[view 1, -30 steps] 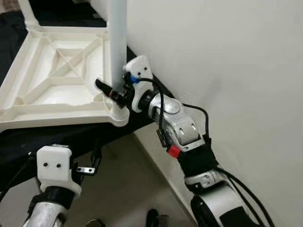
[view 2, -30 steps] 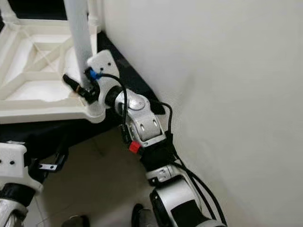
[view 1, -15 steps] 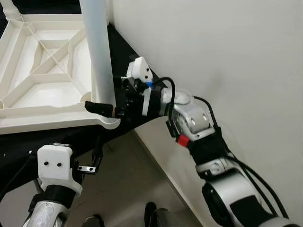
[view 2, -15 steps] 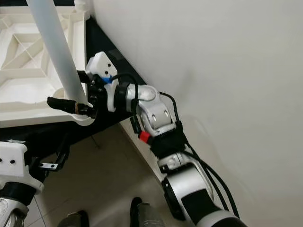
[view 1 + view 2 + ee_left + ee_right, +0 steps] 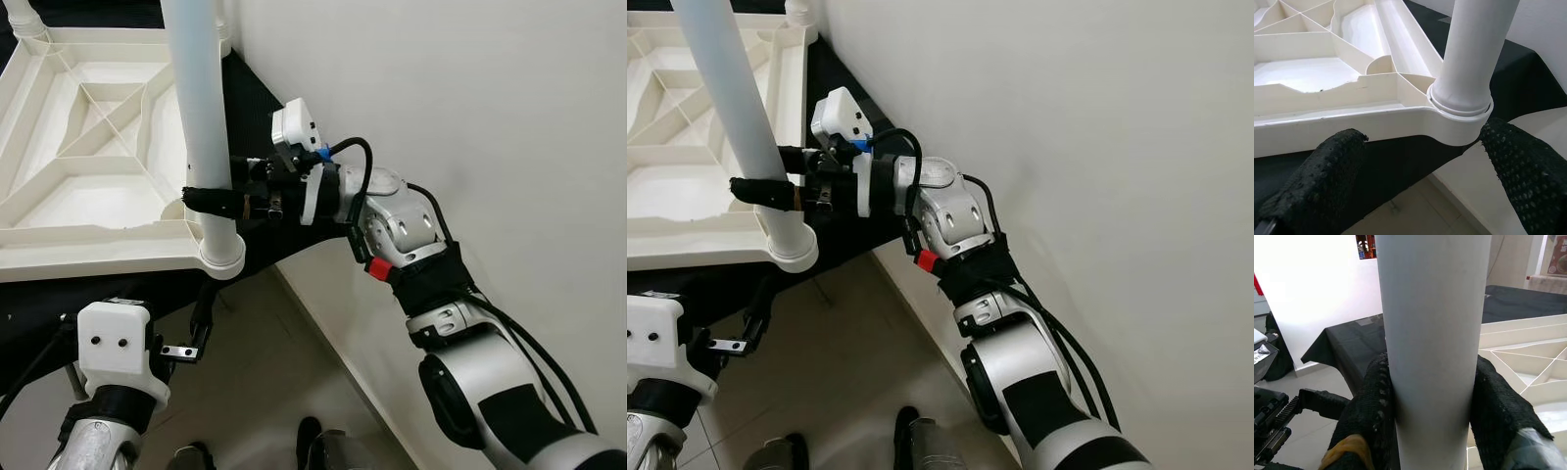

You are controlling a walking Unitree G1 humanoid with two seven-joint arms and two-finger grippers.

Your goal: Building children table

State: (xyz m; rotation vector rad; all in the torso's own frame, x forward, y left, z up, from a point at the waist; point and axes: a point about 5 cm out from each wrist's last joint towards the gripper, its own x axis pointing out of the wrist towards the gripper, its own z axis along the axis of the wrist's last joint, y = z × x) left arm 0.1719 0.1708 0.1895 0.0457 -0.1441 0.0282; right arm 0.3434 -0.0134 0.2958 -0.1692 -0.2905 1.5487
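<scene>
A white plastic tabletop (image 5: 88,147) lies upside down on a black cloth, its ribbed underside facing up. A white tube leg (image 5: 201,117) stands upright in the near corner socket (image 5: 220,257). My right gripper (image 5: 211,201) is shut on this leg a little above the socket, and its black fingers (image 5: 1366,411) press both sides of the tube. Below the table's near edge, my left gripper (image 5: 1420,181) is open, its fingers (image 5: 1317,186) spread beneath the corner socket (image 5: 1459,122) without touching it.
A white wall (image 5: 470,117) runs close along the right of the table. The black cloth (image 5: 59,294) hangs over the support's front edge. Another leg (image 5: 24,20) stands at the far left corner. Tiled floor (image 5: 255,392) lies below, with shoes (image 5: 323,446) at the bottom.
The tabletop has shifted. My right gripper has stayed at about the same height on the leg and turned level around it. The left arm has stayed in place.
</scene>
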